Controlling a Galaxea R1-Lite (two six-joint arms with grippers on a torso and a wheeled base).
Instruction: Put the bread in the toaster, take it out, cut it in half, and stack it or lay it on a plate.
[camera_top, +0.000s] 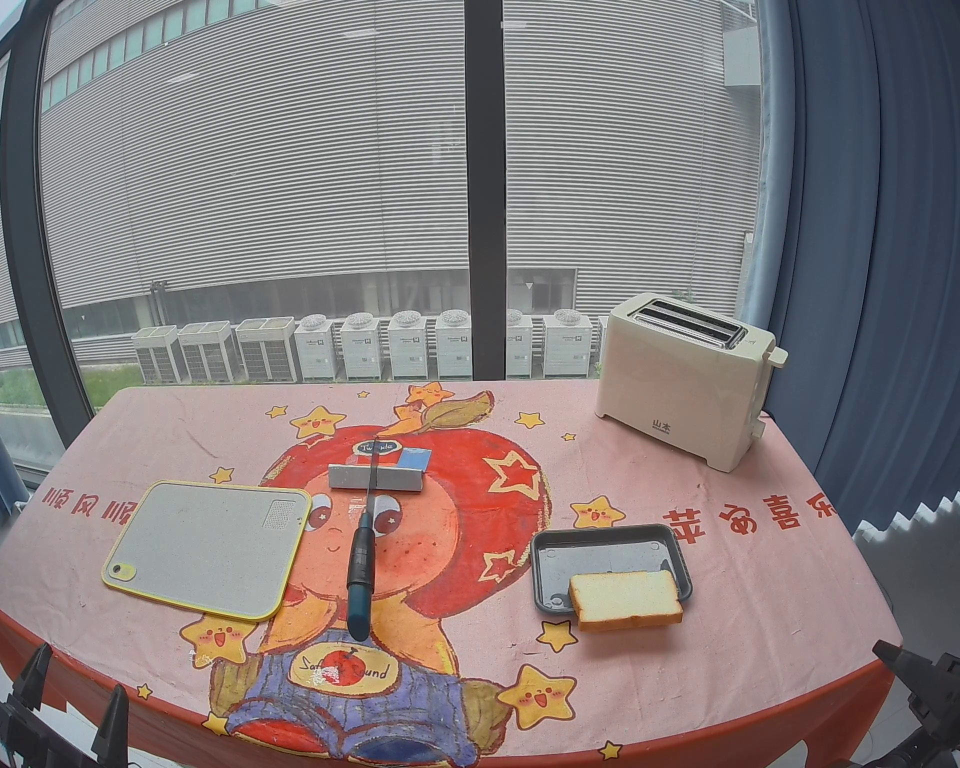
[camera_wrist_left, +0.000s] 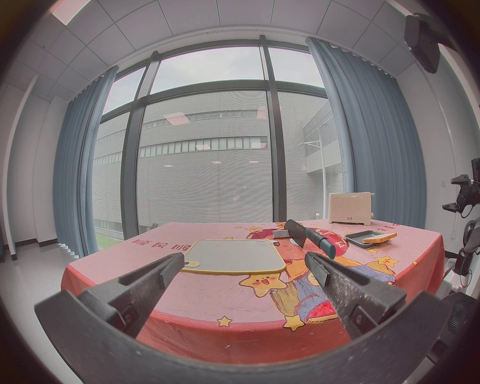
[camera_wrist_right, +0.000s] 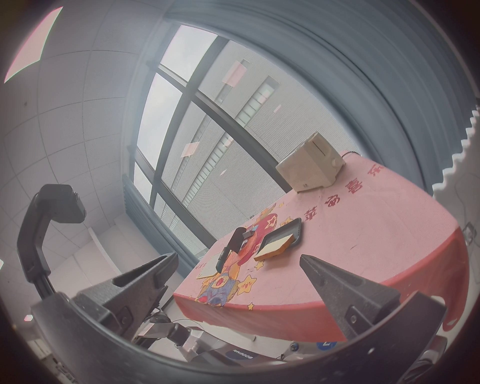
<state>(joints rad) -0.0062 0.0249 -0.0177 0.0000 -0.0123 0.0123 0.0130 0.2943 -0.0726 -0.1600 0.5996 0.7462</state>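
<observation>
A pale slice of bread (camera_top: 625, 598) lies across the front rim of a dark rectangular tray (camera_top: 610, 547), right of centre on the table. The cream two-slot toaster (camera_top: 685, 380) stands at the back right with its slots empty. A teal-handled knife (camera_top: 361, 560) rests with its blade on a small grey holder (camera_top: 377, 477) mid-table. A grey cutting board (camera_top: 208, 545) with a yellow rim lies to the left. My left gripper (camera_wrist_left: 244, 260) hangs open and empty off the table's front left edge. My right gripper (camera_wrist_right: 237, 260) is open and empty, off the front right corner.
A pink cartoon tablecloth (camera_top: 760, 610) covers the round-fronted table, which stands against a large window. A blue curtain (camera_top: 870, 250) hangs just behind and to the right of the toaster. Bare cloth lies between the tray and the toaster.
</observation>
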